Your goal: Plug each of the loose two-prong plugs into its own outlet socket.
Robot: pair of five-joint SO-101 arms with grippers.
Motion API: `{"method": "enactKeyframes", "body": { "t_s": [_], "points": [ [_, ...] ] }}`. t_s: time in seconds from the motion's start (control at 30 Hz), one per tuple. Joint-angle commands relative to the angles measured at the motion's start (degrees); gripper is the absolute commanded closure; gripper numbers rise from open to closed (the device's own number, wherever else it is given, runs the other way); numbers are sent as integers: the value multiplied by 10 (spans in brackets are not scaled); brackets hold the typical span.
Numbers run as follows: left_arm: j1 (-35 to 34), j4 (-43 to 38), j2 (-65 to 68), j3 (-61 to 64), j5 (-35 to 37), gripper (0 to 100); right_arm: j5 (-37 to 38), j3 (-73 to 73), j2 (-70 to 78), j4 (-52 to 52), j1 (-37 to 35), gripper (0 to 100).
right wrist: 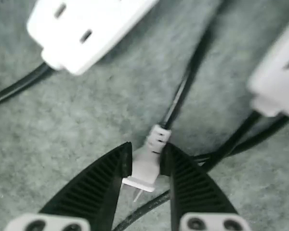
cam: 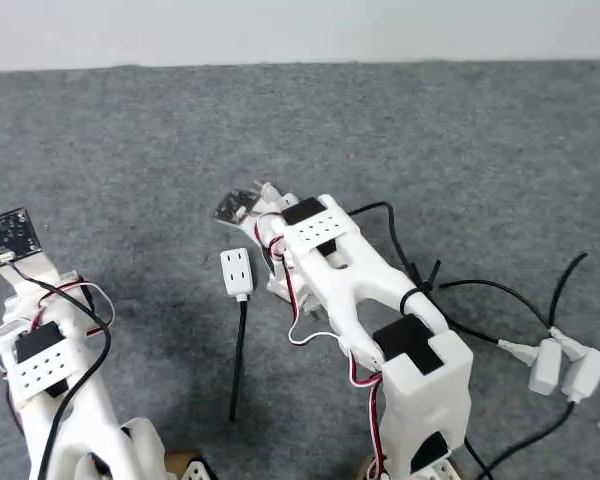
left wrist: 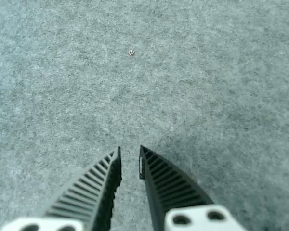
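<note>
Two-prong plug (right wrist: pixel 144 171) is between your right tool's parted fingers at centre, near a white outlet socket (cam: pixel 237 271); your left tool (left wrist: pixel 129 155), slightly parted, hovers over grey carpet (left wrist: pixel 207 72) at near left.

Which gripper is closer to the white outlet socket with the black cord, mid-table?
Right. The right gripper sits just beside the outlet socket, its fingers parted around a two-prong plug. The left gripper is well off to the side, over bare carpet.

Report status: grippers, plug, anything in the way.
Left gripper narrowly open, empty, over bare carpet. Right gripper part open around two-prong plug, apart from outlet socket. Black cords cross close by.
</note>
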Motion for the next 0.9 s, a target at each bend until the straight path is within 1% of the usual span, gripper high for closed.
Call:
{"method": "enactKeyframes", "body": {
  "t_s": [0.0,0.23,0.3,0.37,0.57,0.67,0.77,0.87],
  "points": [
    [3,-16,1,-2,-4,934,7,-3,-15,-7,-7,895],
    [3,-16,1,-2,-4,934,6,-39,34,-2,-1,910],
    [3,-16,1,-2,-4,934,6,-47,35,-4,4,939],
    [3,-16,1,-2,-4,934,5,-59,38,-5,14,990],
    [3,-14,1,-2,-4,934,5,-70,31,-2,39,990],
    [23,-5,5,-2,-4,934,-9,-81,0,23,36,990],
    [55,33,49,-27,-10,934,-43,-83,-74,50,23,990],
    [75,73,135,-79,-69,938,-84,-83,-158,70,15,990]
  ]
}}
